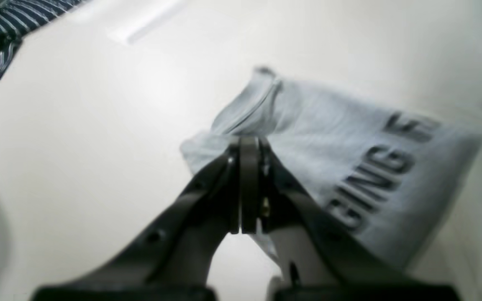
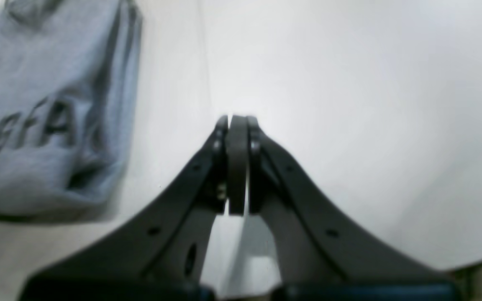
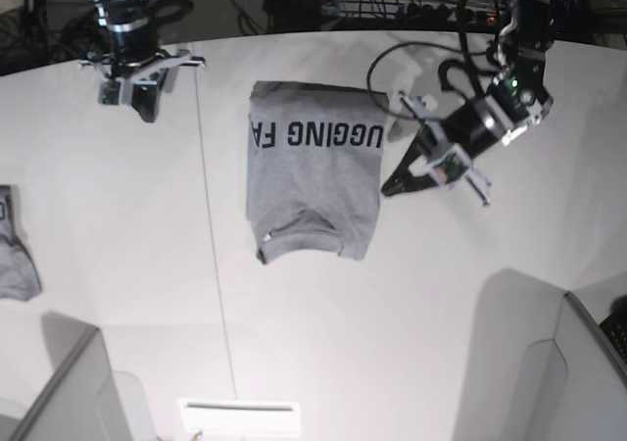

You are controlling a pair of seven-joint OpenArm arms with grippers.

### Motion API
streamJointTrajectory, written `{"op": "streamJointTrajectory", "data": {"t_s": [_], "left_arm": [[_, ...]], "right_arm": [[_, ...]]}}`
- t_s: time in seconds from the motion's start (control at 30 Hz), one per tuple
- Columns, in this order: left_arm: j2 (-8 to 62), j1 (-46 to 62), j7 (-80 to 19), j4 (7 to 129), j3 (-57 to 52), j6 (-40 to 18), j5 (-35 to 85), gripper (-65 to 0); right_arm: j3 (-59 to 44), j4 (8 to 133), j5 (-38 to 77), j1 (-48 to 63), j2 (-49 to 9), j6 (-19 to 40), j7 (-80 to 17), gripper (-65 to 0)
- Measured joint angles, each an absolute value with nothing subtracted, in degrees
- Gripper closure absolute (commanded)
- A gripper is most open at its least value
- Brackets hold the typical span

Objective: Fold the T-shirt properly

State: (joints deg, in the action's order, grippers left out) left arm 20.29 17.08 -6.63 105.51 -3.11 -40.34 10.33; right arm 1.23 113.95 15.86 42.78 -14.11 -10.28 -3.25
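The T-shirt (image 3: 313, 181) lies near the middle of the white counter (image 3: 411, 343), already folded down to a compact rectangle with the lettering on top; I'd judge the sleeves are tucked in and what remains is only for the arms to withdraw. The left gripper (image 1: 247, 140) is shut and empty, raised beside the shirt at about 3 o'clock, while the right gripper (image 2: 237, 119), at 10 o'clock, is pinched closed on nothing. Across the cloth I can read "UGGING FA" in black capitals, the rest folded out of sight.
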Motion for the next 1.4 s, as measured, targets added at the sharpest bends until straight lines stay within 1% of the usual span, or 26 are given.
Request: {"op": "streamJointTrajectory", "data": {"t_s": [0.13, 0.23, 0.33, 0.4, 0.47, 0.5, 0.53, 0.6, 0.67, 0.77, 0.87, 0.97, 1.07, 1.13, 1.27, 1.33, 1.4], "left_arm": [[20.32, 26.44, 5.8, 103.98, -6.79, -39.62, 7.9, 0.0], [20.25, 32.53, 15.86, 102.72, -9.19, -39.68, 1.8, 0.0], [20.14, 38.33, 26.44, 97.36, -9.76, -39.57, -3.81, 0.0], [20.12, 40.97, 32.97, 93.62, -9.76, -39.79, -5.76, 0.0], [20.14, 43.46, 38.26, 90.45, -10.33, -39.7, -7.07, 0.0], [20.23, 44.82, 40.29, 88.97, -10.85, -39.42, -7.29, 0.0], [20.34, 46.28, 42.68, 87.35, -11.22, -37.78, -7.27, 0.0], [20.4, 48.42, 44.4, 83.72, -11.57, -34.57, -7.33, 0.0], [21.17, 49.74, 47.0, 80.09, -11.29, -34.22, -7.68, 0.0], [21.76, 50.87, 51.27, 75.22, -11.07, -33.19, -7.14, 0.0], [21.26, 52.75, 53.71, 71.24, -10.87, -33.21, -7.27, 0.0], [21.02, 52.9, 53.84, 65.95, -10.76, -33.21, -7.62, 0.0], [21.37, 52.21, 53.93, 58.89, -10.9, -32.99, -7.2, 0.0], [21.19, 51.27, 53.84, 54.39, -10.37, -32.97, -6.98, 0.0], [20.69, 45.93, 53.74, 44.69, -4.93, -33.17, -7.05, 0.0], [20.27, 42.5, 53.43, 39.31, -2.35, -33.17, -6.94, 0.0], [19.11, 38.81, 49.25, 33.17, -1.13, -33.01, -6.2, 0.0]], "right_arm": [[1.15, 112.09, 4.73, 47.0, -10.09, -9.98, 6.59, 0.0], [1.23, 111.98, 2.7, 50.98, -9.58, -9.76, 14.96, 0.0], [1.1, 111.53, 2.66, 53.45, -9.78, -9.98, 21.91, 0.0], [0.95, 109.82, 2.48, 55.33, -9.78, -9.74, 23.4, 0.0], [-1.65, 106.63, 2.33, 57.12, -9.61, -9.02, 23.64, 0.0], [-3.05, 104.75, 2.55, 57.65, -9.61, -9.72, 23.49, 0.0], [-4.45, 102.8, 2.55, 58.28, -9.67, -9.91, 23.33, 0.0], [-6.33, 100.27, 2.59, 60.42, -10.0, -10.0, 23.97, 0.0], [-6.92, 99.57, 2.52, 64.23, -10.07, -9.96, 25.67, 0.0], [-6.7, 98.32, 2.55, 68.55, -9.56, -9.74, 24.86, 0.0], [-4.27, 95.81, 2.52, 69.52, -9.69, -10.02, 21.47, 0.0], [0.34, 91.85, 2.52, 68.97, -10.13, -9.89, 15.53, 0.0], [4.47, 85.82, 2.55, 66.26, -10.09, -9.78, 8.93, 0.0], [7.51, 80.64, 2.55, 62.87, -11.0, -9.67, 6.68, 0.0], [15.7, 68.12, 2.46, 54.74, -13.45, -10.22, 6.15, 0.0], [20.78, 61.95, 2.59, 50.85, -13.76, -10.15, 6.02, 0.0], [25.17, 55.24, 2.63, 46.57, -13.41, -9.76, 5.76, 0.0]]}}
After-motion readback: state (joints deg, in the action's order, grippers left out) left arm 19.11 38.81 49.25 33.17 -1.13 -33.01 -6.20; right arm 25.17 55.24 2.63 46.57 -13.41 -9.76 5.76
